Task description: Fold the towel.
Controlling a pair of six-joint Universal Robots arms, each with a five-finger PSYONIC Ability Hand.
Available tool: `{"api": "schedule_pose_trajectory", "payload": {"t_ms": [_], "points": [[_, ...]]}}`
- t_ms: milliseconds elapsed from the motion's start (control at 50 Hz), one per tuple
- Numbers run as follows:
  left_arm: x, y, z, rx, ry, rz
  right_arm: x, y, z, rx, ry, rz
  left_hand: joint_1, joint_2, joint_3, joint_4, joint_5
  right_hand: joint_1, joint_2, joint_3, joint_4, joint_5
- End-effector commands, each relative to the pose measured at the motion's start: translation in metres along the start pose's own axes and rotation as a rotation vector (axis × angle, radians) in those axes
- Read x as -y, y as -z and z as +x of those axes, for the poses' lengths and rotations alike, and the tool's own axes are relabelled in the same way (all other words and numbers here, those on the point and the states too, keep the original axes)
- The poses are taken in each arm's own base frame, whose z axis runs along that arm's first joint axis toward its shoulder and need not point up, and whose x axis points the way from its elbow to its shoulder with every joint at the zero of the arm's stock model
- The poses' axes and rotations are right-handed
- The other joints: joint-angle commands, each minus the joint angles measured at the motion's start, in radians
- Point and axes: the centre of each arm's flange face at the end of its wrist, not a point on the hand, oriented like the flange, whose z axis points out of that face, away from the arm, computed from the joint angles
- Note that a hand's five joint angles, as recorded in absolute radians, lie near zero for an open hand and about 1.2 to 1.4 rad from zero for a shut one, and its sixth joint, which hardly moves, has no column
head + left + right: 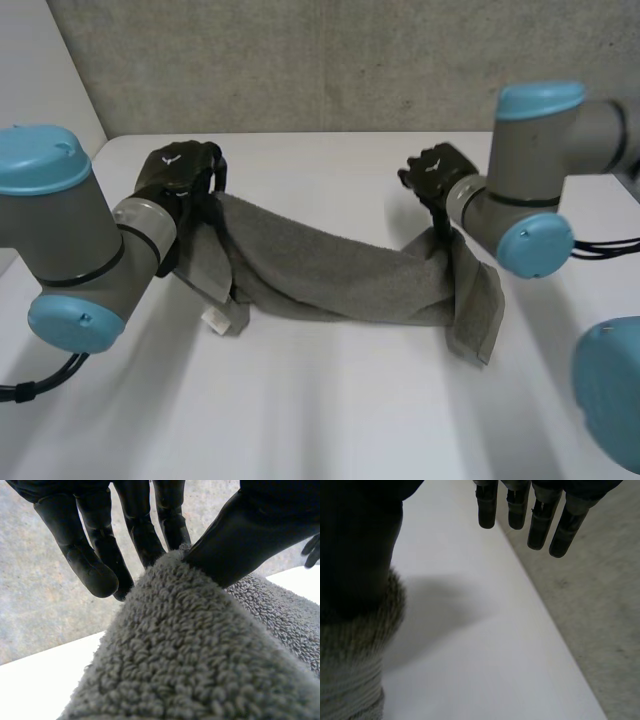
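A grey towel (330, 265) sags in a long band between my two hands above the white table (320, 410). My left hand (180, 175) holds the towel's left end, which hangs down beside the arm. In the left wrist view the thumb (250, 535) pinches the towel (200, 655) against the fingers (145, 535). My right hand (435, 170) is at the towel's right end. In the right wrist view its fingers (540, 525) are straight and stand apart from the thumb (360, 545), and the towel (355, 670) rests against the thumb.
A grey concrete wall (320, 60) stands behind the table's far edge. Both arms' elbows hang low over the table, at the left (75, 320) and at the right (535, 245).
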Motion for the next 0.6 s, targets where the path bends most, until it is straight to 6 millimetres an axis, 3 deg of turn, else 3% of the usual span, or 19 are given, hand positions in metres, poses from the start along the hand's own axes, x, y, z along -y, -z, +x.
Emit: {"api": "schedule_pose_trajectory", "payload": {"t_ms": [20,120,180,280,400,500,600], "points": [[0.007,-0.003,-0.01,0.026,0.002,0.018,0.021,0.053,0.033,-0.059,-0.064,0.064,-0.159,-0.193,-0.214,-0.183,-0.388,-0.057,-0.066,-0.065,-0.075,-0.057],[0.006,-0.001,-0.013,0.034,0.006,0.012,0.018,0.103,0.03,-0.073,-0.077,0.056,-0.159,-0.193,-0.214,-0.183,-0.388,-0.057,-0.066,-0.065,-0.075,-0.057],[0.007,0.001,-0.013,0.035,0.007,0.012,0.014,0.114,0.025,-0.064,-0.084,0.04,-0.159,-0.193,-0.214,-0.183,-0.388,-0.057,-0.066,-0.065,-0.075,-0.057],[0.011,0.006,-0.013,0.032,0.006,0.021,-0.004,0.157,0.0,-0.032,-0.1,0.017,-0.159,-0.193,-0.214,-0.183,-0.388,-0.057,-0.066,-0.065,-0.075,-0.057],[0.009,0.007,-0.013,0.032,0.007,0.015,-0.021,0.183,-0.021,-0.006,-0.104,-0.009,-0.159,-0.193,-0.214,-0.183,-0.388,-0.041,-0.049,-0.048,-0.059,-0.041],[0.007,0.007,-0.013,0.032,0.008,0.007,-0.046,0.209,-0.053,0.071,-0.11,-0.076,-0.159,-0.193,-0.214,-0.183,-0.388,0.024,0.015,0.016,0.005,0.023],[0.006,0.008,-0.013,0.032,0.012,0.004,-0.063,0.211,-0.065,0.08,-0.118,-0.093,-0.159,-0.193,-0.214,-0.183,-0.388,0.038,0.03,0.031,0.02,0.038]]}}
